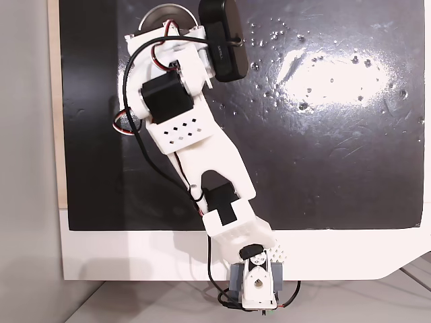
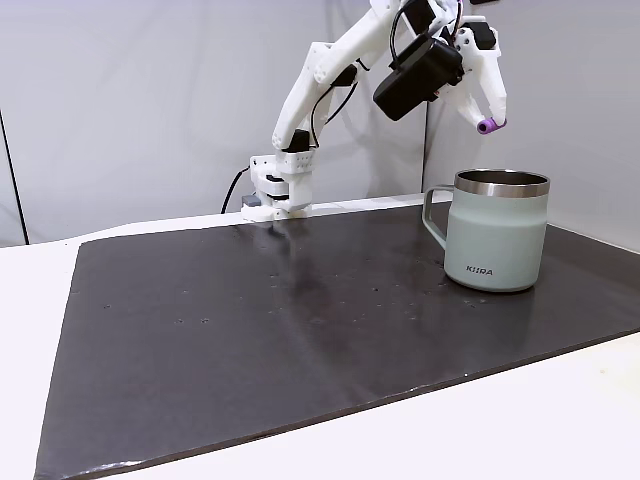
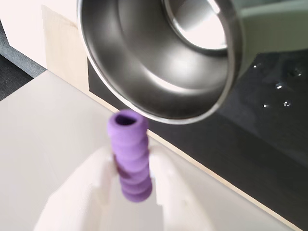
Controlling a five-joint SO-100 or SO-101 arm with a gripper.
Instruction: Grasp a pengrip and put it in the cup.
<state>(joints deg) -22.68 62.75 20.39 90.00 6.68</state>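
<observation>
Wrist view gives you the clearest read: the tool (image 3: pixel 132 178) is clamped on the pengrip (image 3: pixel 131 156), its two white fingers (image 3: pixel 166 183) pressing the ribbed purple cylinder from either side, with the hollow end of the pengrip pointing toward 12 o'clock. Just beyond that end you see the cup (image 3: pixel 159 62), its shiny steel rim and inside filling the top of the picture, so the pengrip sits near the rim at about the cup's 7 o'clock, not yet over the opening as far as you can tell. In a fixed view from the side, the tool (image 2: pixel 488 120) hangs in the air with the pengrip (image 2: pixel 487 126) at its tip, above the cup (image 2: pixel 497 232) and well clear of the rim; the cup stands upright on the dark mat (image 2: pixel 300 340) covering the counter (image 2: pixel 560 420), handle toward 9 o'clock. In a fixed view from above, the arm (image 1: pixel 195 141) reaches toward 12 o'clock and hides most of the cup (image 1: pixel 161 15).
</observation>
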